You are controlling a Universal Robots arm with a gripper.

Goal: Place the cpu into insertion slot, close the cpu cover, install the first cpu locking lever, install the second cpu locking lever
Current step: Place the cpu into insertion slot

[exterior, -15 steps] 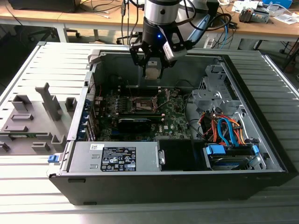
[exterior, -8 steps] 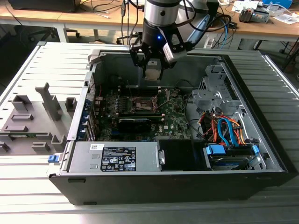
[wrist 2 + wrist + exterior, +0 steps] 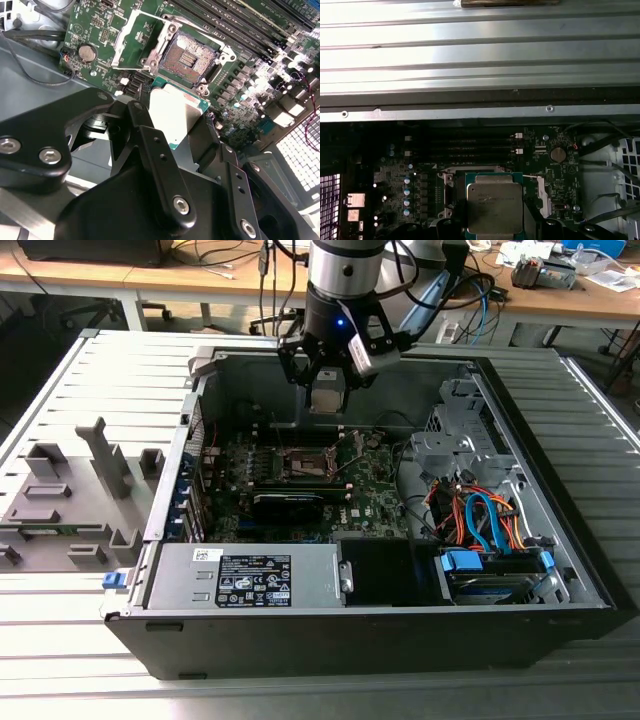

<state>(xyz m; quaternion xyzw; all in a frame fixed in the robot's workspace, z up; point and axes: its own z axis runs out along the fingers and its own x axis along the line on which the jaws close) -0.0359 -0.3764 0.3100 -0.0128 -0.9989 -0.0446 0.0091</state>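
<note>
One pair of black fingers (image 3: pixel 150 145) is clenched on the cpu (image 3: pixel 175 115), holding it, silvery top up, in the air above the green motherboard (image 3: pixel 95 22) close to the bare insertion slot (image 3: pixel 192 56), whose cpu cover (image 3: pixel 136 42) lies swung open beside it inside the open computer case (image 3: pixel 380 640).

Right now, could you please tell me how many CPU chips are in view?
1. The cpu is held by the gripper above the motherboard. The insertion slot stands empty, with its cpu cover open. The computer case could hide others.
</note>
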